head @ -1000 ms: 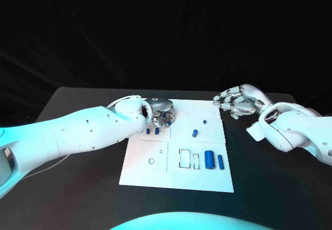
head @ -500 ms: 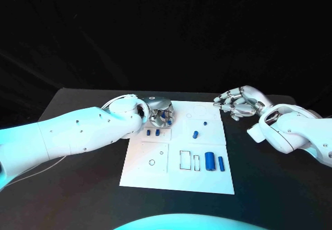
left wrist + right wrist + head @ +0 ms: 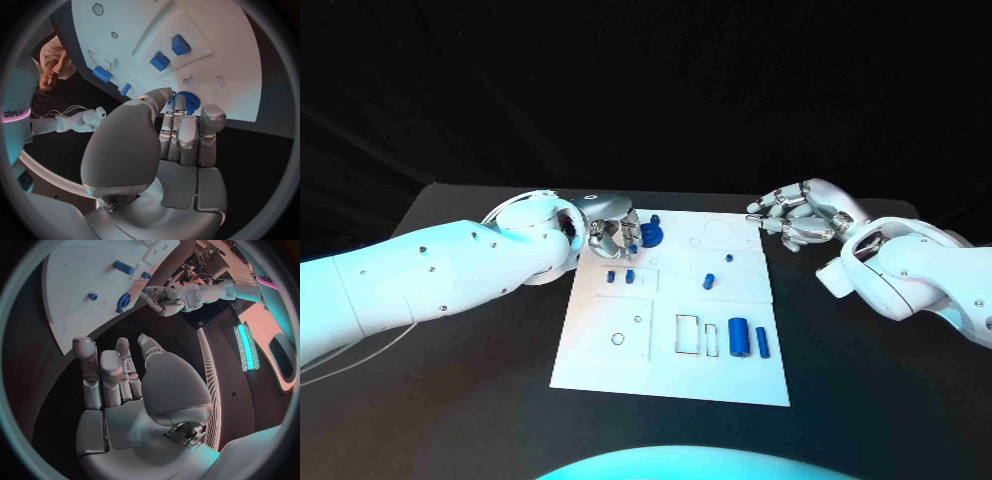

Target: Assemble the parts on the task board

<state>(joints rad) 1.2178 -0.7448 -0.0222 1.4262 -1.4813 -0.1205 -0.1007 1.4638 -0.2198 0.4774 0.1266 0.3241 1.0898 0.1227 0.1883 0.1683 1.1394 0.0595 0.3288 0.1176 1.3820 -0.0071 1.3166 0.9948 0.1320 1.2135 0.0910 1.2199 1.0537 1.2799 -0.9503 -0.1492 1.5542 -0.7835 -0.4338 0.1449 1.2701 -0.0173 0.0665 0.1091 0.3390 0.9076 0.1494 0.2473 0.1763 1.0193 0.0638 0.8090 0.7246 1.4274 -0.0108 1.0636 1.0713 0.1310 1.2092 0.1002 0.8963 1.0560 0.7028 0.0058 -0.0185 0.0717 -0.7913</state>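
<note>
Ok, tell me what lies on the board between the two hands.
Head view: between the left hand, which holds a small blue part, and the right hand lies a blue round part on the task board, with empty circle outlines beyond it.

Small blue parts (image 3: 737, 334) lie scattered across the white task board (image 3: 661, 370).

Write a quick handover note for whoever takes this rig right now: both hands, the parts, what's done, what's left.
Left robot hand: pinching a small blue part above the far left of the white task board.
Right robot hand: holds nothing, fingers apart, off the board's far right corner.
On the board: a round blue toothed gear-like part far left, two blue cylinders near right, small blue pieces mid-board.
Done: small blue part picked up.
Left: seat it, then the other parts.
</note>
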